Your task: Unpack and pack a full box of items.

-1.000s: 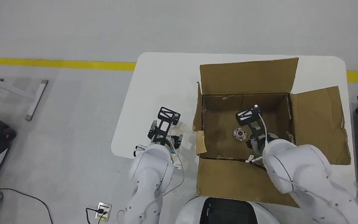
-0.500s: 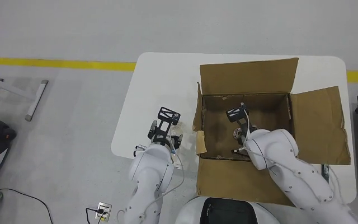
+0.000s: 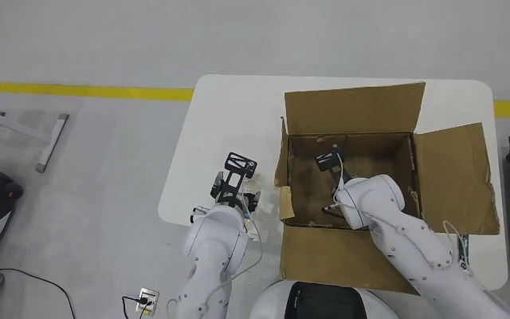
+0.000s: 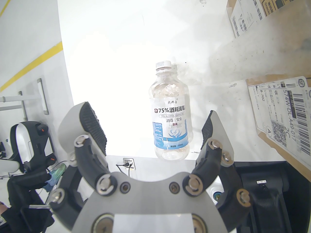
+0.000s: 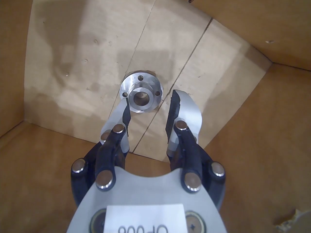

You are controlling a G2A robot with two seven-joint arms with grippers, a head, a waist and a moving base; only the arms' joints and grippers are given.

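1. One open cardboard box (image 3: 355, 110) stands on the white bench (image 3: 231, 127), its four flaps folded outward and its brown floor creased and stained.
2. One thing lies in it: a round, shiny metal flange (image 5: 141, 94), flat on the floor, with a raised hub, a centre bore and small bolt holes in its rim.
3. The right pincer (image 5: 151, 98) is down inside the box with its fingers apart. The flange sits just ahead of the tips, closer to one finger than the other, and is not gripped.
4. One clear plastic bottle (image 4: 171, 120) with a white cap and a white-and-blue label lies on its side on the bench outside the box.
5. The left pincer (image 4: 148, 112) is spread wide and holds nothing. The bottle is just beyond its ribbed black pads, in line with the gap, with the box wall off to one side.
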